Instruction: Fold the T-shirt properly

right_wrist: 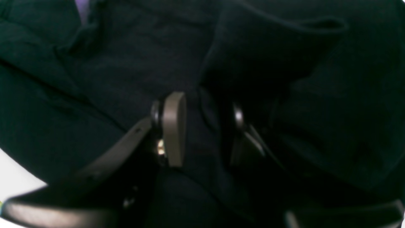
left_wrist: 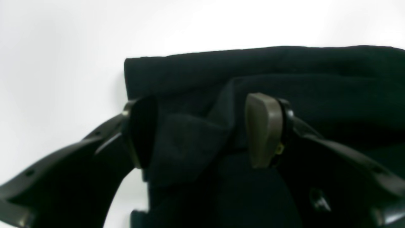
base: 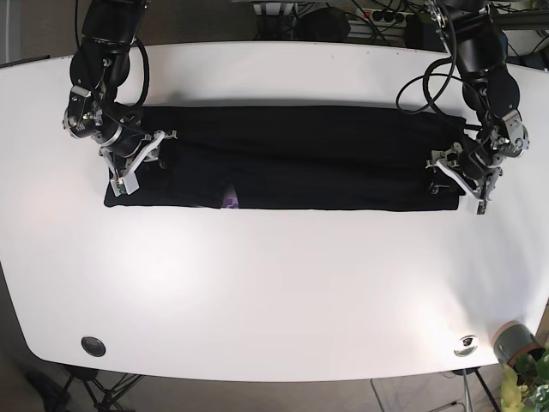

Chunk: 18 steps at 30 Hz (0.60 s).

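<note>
Left gripper (left_wrist: pixel 202 133): jaws well apart, straddling a raised ridge of black cloth at one end of the shirt; pads not pressed together, so nothing firmly held as far as can be told.
Right gripper (right_wrist: pixel 205 129): jaws also parted, one pad plain to see, the other dark and half lost against the cloth; a fold lies between them, not clearly clamped.
Shirt (base: pixel 292 159): lying on the desk (base: pixel 274 283) as a long black band, stretched across the far half, already folded lengthwise by the look of it; a small purple patch showing at the near edge.
Arm placing: in the base view, left gripper (base: pixel 459 176) at the band's right end, right gripper (base: pixel 133 159) at its left end, both low over the cloth.
Stage, judged: long fold done, ends to be brought together next.
Handling, judged: light, soft, limp; no stiffness to hold a shape, likely to sag and slide layer over layer when lifted; not fragile.
Where to hold: at each end, pinching through all layers near the corners, so the stack lifts as one.
Risk, judged: catching only the top layer, leaving lower layers behind and spoiling the fold; dark cloth against dark pads makes the hold hard to check.
</note>
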Motion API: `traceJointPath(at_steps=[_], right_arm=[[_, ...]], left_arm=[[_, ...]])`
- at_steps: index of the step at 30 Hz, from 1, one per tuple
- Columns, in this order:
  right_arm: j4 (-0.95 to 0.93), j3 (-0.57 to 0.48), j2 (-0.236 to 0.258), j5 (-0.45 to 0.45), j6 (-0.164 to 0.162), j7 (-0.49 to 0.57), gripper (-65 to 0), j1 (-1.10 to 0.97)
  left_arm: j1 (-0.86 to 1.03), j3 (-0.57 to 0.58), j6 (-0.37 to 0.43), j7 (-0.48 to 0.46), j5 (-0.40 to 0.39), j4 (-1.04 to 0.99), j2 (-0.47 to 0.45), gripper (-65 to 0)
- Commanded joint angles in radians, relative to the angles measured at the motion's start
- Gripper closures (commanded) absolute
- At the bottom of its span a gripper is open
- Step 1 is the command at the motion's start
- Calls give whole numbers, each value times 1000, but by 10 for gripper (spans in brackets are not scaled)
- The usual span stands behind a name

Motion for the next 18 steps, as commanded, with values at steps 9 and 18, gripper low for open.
traceJointPath(at_steps=[9,18], right_arm=[[16,3,11,-27,-7,-24,-189,5],[16,3,-4,-27,-7,-24,-189,5]], left_arm=[[-13,-10,-2,-10,7,26,-28,0],[22,-70,-3,-10,4,138,-23,0]])
